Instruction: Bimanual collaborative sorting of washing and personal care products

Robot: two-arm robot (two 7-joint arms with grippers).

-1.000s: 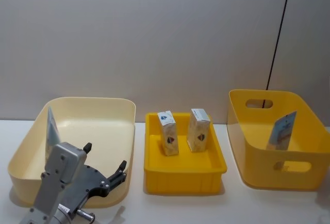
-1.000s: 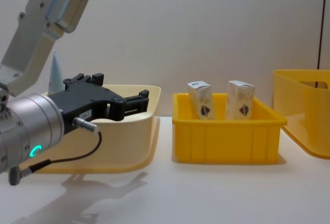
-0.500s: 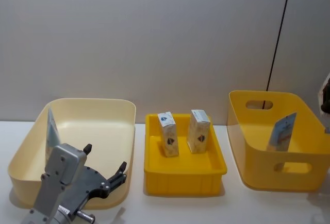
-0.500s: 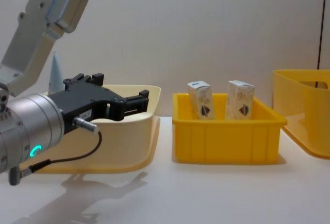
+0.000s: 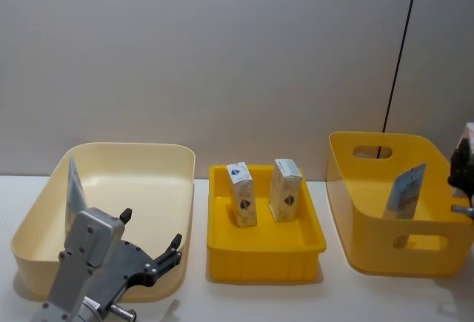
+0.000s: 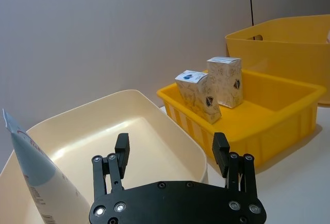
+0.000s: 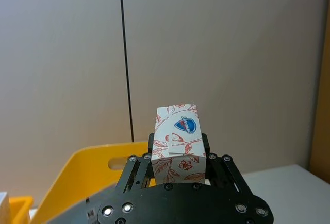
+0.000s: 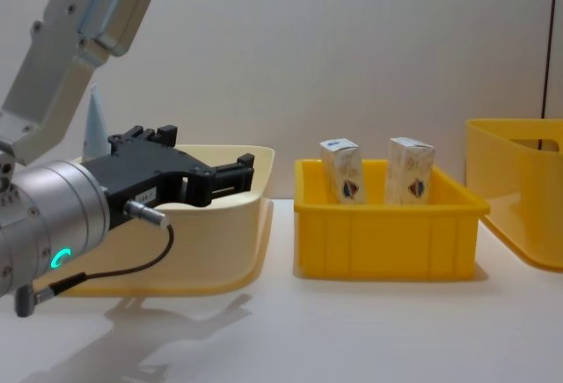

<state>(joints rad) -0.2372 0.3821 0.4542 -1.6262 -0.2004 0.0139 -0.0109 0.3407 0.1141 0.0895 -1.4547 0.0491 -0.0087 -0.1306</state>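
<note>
White carton point(image 7: 177, 141) sits clamped in the right pincer point(image 7: 178, 162) in its wrist view; left pincer point(image 6: 170, 154) gapes empty.

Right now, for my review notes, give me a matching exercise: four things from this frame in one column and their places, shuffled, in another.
Things:
1. pale-blue tube
2. two white cartons
3. carton with red print
4. second tube

Places:
A. in the large yellow bin
B. in the cream bin
C. held in the right gripper
D. upright in the small yellow tray

Pairs: 1-B, 2-D, 3-C, 4-A
</note>
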